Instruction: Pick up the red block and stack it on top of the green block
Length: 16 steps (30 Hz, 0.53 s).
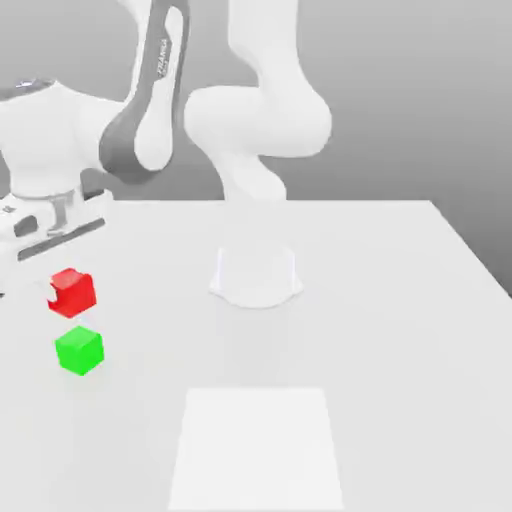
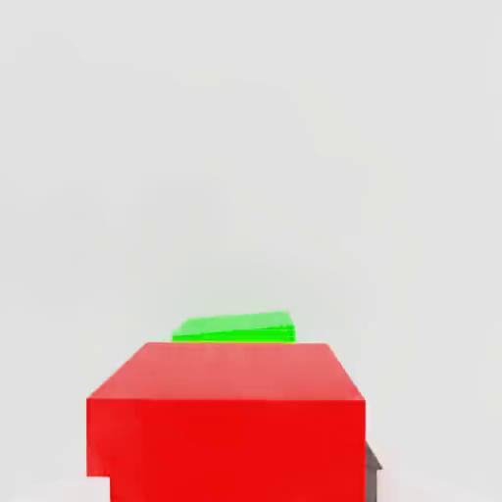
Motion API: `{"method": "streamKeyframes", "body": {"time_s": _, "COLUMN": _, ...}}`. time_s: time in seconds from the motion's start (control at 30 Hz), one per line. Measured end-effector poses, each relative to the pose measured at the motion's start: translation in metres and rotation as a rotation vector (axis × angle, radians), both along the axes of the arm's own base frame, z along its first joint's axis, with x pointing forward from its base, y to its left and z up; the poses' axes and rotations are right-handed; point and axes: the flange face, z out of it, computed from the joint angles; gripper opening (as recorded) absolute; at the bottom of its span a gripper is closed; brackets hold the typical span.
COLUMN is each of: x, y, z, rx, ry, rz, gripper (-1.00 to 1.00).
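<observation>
In the exterior view the red block [image 1: 72,291] sits between the fingers of my gripper [image 1: 68,291], which is shut on it at the exterior view's left. A white fingertip [image 1: 50,293] shows against the cube's side. The green block [image 1: 79,350] rests on the white table just in front of the red one, apart from it. In the hand view the red block [image 2: 227,426] is very close, and a sliver of the green block [image 2: 235,327] peeks out beyond its top edge. A dark finger [image 2: 374,471] shows at the red cube's side.
The arm's white base [image 1: 256,276] stands mid-table, to the exterior view's right of the blocks. A flat white square patch [image 1: 256,450] lies on the table [image 1: 400,330] near the front. The table's edge runs along the exterior view's right.
</observation>
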Motion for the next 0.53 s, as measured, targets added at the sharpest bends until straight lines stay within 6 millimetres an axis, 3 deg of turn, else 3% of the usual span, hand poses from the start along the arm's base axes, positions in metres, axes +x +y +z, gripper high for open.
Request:
{"method": "streamKeyframes", "body": {"time_s": 0.3, "x": 0.006, "y": 0.000, "z": -0.028, "rx": 0.020, "ry": -0.015, "rz": 0.008, "gripper": -1.00}}
{"method": "streamKeyframes", "body": {"time_s": 0.53, "x": -0.002, "y": -0.001, "z": -0.054, "rx": -0.008, "ry": -0.002, "rz": -0.002, "gripper": -1.00}}
